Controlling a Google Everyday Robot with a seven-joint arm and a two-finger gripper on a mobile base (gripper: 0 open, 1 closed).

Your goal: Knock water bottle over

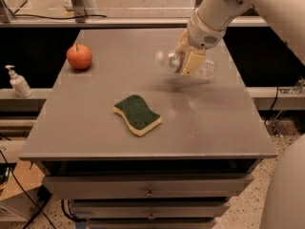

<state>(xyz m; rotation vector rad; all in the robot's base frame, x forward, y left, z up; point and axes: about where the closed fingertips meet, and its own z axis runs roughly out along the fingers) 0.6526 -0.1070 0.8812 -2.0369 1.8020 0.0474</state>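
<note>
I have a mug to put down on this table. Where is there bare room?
Free: the front right of the table, beside the sponge; the left side between sponge and apple; the back middle between apple and gripper. Crowded: back right, where the gripper meets the water bottle.

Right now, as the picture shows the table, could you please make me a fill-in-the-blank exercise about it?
1. The sponge has a ____ top.
2. The apple is ____ in colour.
3. The tool is at the tilted water bottle, above the far part of the ____.
Missing words: green; red; table.
</note>
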